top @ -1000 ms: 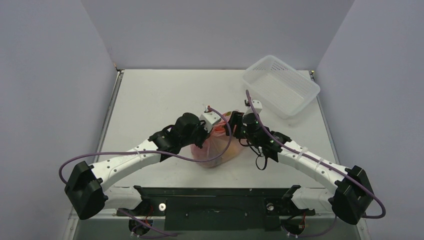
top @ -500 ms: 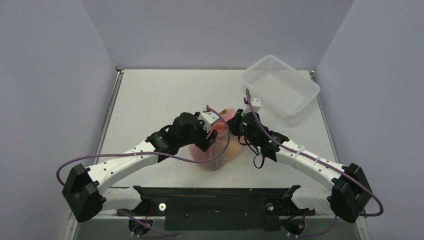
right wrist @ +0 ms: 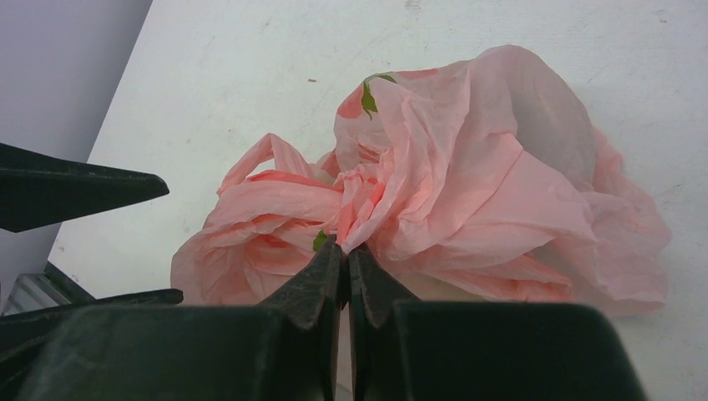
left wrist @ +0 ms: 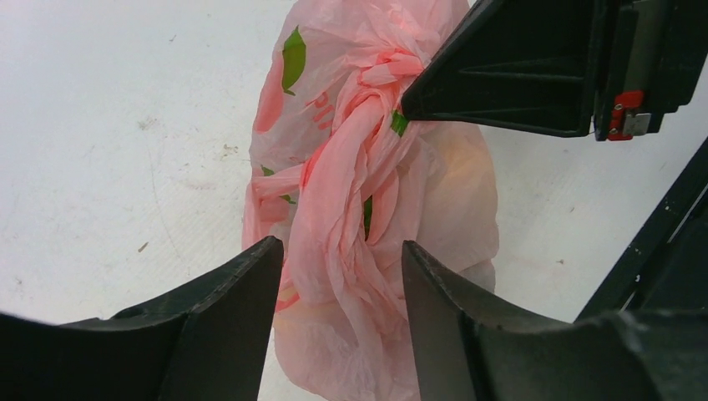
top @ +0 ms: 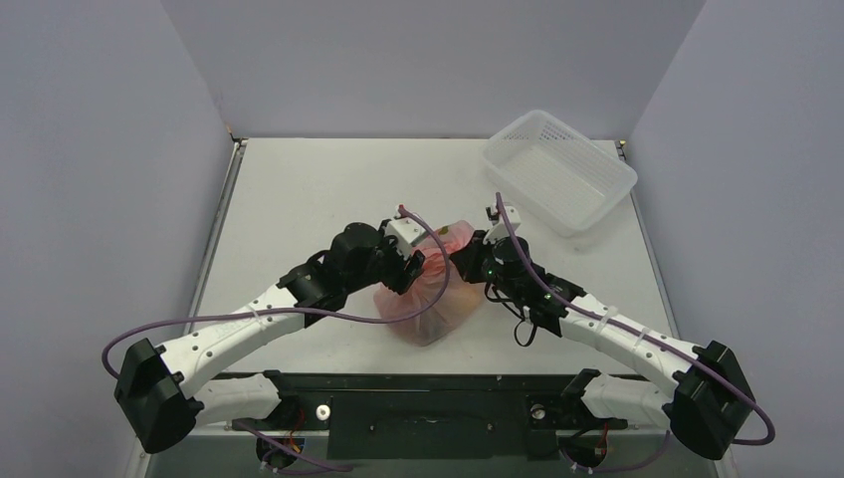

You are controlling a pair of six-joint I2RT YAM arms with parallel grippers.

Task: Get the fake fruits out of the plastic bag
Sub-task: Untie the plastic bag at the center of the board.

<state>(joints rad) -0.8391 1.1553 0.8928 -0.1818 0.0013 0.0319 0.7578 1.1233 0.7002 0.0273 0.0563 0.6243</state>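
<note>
The plastic bag [top: 430, 291] lies crumpled at mid-table, pink with red and green prints, its top twisted into a knot [left wrist: 380, 71]. The fake fruits are hidden inside; only soft bulges show through the film [right wrist: 543, 125]. My right gripper [right wrist: 345, 248] is shut on the twisted neck of the bag, also seen from above [top: 460, 255] at the bag's right side. My left gripper [left wrist: 342, 246] is open, its fingers [left wrist: 242, 292] straddling a pink twisted strand without pinching it. Seen from above, the left gripper [top: 422, 265] sits over the bag's left side.
A white perforated basket [top: 558, 171] stands at the back right of the table, tilted toward the wall. Grey walls close in the left, back and right. Both arms reach in from the near edge and meet over the bag.
My left gripper has opened and let go of the bag, with its arm drawn slightly left. My right gripper has shut on the bag's twisted neck, and the bag has slumped wider.
</note>
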